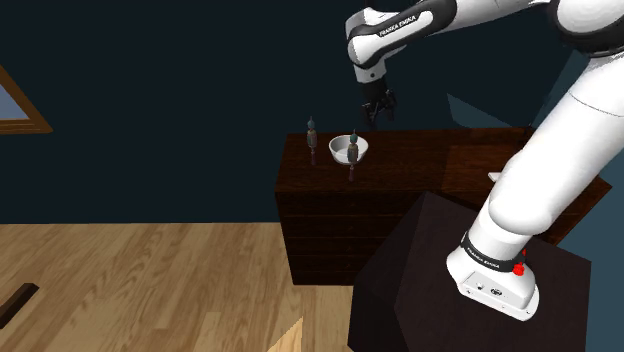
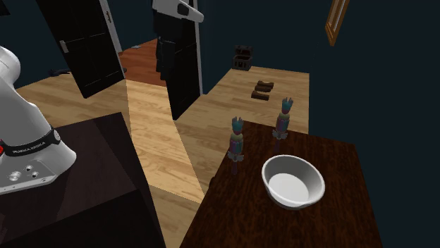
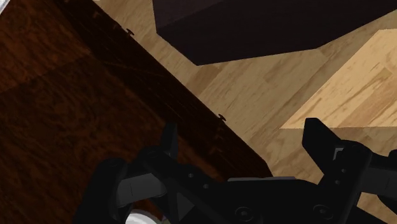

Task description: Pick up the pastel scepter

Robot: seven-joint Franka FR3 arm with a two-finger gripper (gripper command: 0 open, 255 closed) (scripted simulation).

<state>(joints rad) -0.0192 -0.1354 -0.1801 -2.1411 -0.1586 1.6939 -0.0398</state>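
Dark brown wood makes the top of the dresser [image 1: 420, 165]. The black gripper [image 1: 377, 118] hangs in the air above it, at the end of the white arm [image 1: 400, 30], and it touches nothing. In the wrist view its two fingers [image 3: 168, 141] stand well apart, so the hand is open and holds nothing. Between the fingers I see the edge of the dresser and the light wooden floor [image 3: 267, 83], and farther from the hand the dark stand [image 3: 254, 25].

Below the hand, a little toward the shoulder view's left, a white bowl [image 1: 349, 147] sits on the dresser top. Two slim scepters stand upright on the same top. Both have soft mixed colours with a bluish tip, and they look alike, so I cannot tell which of them the task means. The nearer scepter [image 1: 352, 158] is below the hand, just beside the bowl, on the side of the dresser's front edge. In the shoulder view it overlaps the bowl, but the second exterior view shows a small gap between them. The farther scepter [image 1: 311, 133] stands beyond the bowl as seen from the hand, near the far end of the dresser top, and it is apart from the bowl. The two scepters are apart from each other, and both are well lower than the fingertips. Neither one is between the fingers.
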